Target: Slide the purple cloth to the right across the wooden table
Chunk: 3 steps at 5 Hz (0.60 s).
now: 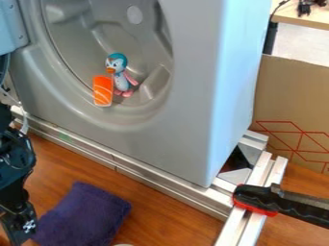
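Down at the near left, the black two-finger gripper (19, 227) is seen at the view's edge; whether it is clenched or released, or has anything in its grasp, cannot be told. Just to its right in the view, a folded dark-purple cloth (83, 216) is laid flat on the brown wood-grain surface (157, 218). The cloth's longer axis appears to be slanted from upper right to lower left, its lower left corner being placed nearest the gripper; whether they touch cannot be made out. Beyond the cloth, a silver metal rail (132, 169) is crossed at the right by a black-and-red tool handle (260, 198). Farther back, within the grey moulded basin (186, 120), an orange-and-white striped toy piece (102, 91) and a blue-headed penguin figure (120, 74) are set side by side, well apart from the gripper.
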Motion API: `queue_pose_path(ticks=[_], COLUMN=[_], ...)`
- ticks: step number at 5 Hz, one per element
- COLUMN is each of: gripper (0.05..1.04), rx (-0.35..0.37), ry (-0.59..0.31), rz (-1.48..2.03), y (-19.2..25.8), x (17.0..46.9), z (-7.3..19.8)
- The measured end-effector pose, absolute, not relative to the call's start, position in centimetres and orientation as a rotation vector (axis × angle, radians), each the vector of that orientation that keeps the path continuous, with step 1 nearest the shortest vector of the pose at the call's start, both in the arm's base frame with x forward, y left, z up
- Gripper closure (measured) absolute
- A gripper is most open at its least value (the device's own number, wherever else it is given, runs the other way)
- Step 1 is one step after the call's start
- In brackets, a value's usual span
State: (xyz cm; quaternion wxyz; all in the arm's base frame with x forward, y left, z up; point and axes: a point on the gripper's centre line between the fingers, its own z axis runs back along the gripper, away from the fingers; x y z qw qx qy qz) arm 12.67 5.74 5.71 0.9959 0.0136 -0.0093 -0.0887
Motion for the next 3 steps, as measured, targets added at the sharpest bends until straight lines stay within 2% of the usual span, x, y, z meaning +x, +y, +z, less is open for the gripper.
queue_pose_path(ticks=[1,2,3], gripper=[0.083,0.083,0.083], rx=[0.025,0.037,0.031], ry=[-0.015,-0.038,-0.095], rz=[-0.176,-0.195,-0.207], y=[5.7,5.5,5.5], x=[12.6,14.0,15.2], z=[5.6,3.9,3.1])
